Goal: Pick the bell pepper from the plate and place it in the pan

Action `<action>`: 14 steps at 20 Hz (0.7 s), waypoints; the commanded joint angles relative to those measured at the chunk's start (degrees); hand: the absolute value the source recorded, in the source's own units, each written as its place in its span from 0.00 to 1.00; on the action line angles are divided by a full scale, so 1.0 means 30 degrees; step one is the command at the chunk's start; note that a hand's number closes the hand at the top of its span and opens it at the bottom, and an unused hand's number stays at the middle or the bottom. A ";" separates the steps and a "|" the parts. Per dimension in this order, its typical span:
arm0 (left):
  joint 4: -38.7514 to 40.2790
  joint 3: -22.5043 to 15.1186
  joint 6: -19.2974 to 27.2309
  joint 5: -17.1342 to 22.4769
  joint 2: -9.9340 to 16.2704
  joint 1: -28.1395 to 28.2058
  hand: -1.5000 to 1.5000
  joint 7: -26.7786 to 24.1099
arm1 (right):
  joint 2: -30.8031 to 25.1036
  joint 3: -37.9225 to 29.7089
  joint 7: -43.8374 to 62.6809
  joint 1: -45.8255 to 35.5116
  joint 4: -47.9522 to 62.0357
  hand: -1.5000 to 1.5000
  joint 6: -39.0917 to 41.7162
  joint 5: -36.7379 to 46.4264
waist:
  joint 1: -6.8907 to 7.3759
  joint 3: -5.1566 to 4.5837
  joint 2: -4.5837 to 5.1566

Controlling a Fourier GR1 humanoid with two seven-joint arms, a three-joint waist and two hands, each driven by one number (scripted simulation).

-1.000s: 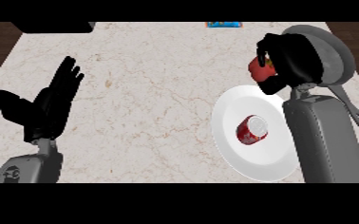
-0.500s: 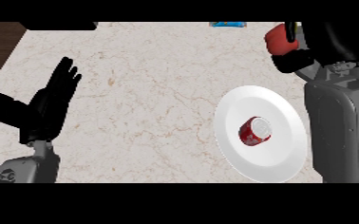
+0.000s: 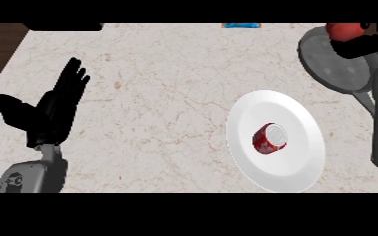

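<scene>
Marbled worktop [image 3: 162, 90] now shows the grey pan [image 3: 336, 65] at its right edge, which the forearm hid before. The right hand [image 3: 358, 46] has swung over the pan, its black fingers [image 3: 353, 49] clamped on the red pepper [image 3: 344, 30] above them. The left hand [image 3: 55, 107] rests open at left, fingers straight and spread; the plate [image 3: 291, 167] carries a red can [image 3: 270, 138].

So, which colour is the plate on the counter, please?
White, seen in the head view: the plate is plain white, with a red can standing on it.
</scene>
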 commanded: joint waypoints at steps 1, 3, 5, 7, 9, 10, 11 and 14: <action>0.0373 -0.0561 0.0331 -0.0351 -0.0718 -0.0283 0.50 -0.0240 | -0.1758 -0.1910 -0.2000 -0.0476 0.3910 1.00 -0.2566 -0.0983 | 0.0087 0.0013 0.0065; 0.0606 0.0371 -0.0142 0.0286 0.0225 -0.0910 0.50 0.0526 | -0.3257 -0.2604 -0.3197 -0.1259 0.6219 1.00 -0.3015 -0.1313 | 0.0187 0.0016 0.0120; 0.0857 0.0199 0.0150 0.0016 0.0026 -0.1237 0.50 0.0670 | -0.3800 -0.3108 -0.4338 -0.1440 0.7669 1.00 -0.3726 -0.2040 | 0.0103 0.0015 0.0090; 0.0385 0.0271 -0.0320 0.0238 0.0067 -0.0073 0.50 -0.0064 | -0.4183 -0.3293 -0.5877 -0.1414 1.0460 1.00 -0.5513 -0.1885 | 0.0431 0.0028 0.0186; -0.0411 -0.0345 0.0080 -0.0312 -0.0078 -0.0523 0.50 0.0694 | -0.4211 -0.3211 -0.6616 -0.1987 1.2475 1.00 -0.6578 -0.1877 | 0.0492 0.0034 0.0178; 0.0143 0.0032 -0.0135 -0.0198 0.0070 -0.0405 0.50 -0.0056 | -0.4893 -0.3466 -0.7453 -0.2165 1.3332 1.00 -0.6598 -0.2167 | 0.0448 0.0029 0.0181; -0.0011 0.0106 -0.0595 0.0245 -0.0010 0.0533 0.50 -0.0505 | -0.5234 -0.3790 -0.8457 -0.2087 1.4021 1.00 -0.6517 -0.2556 | 0.0670 0.0041 0.0253; 0.0287 -0.0475 0.0025 -0.0270 -0.0552 -0.0723 0.50 -0.0126 | -0.5280 -0.3896 -1.0141 -0.2247 1.6237 1.00 -0.7629 -0.2694 | 0.0714 0.0060 0.0337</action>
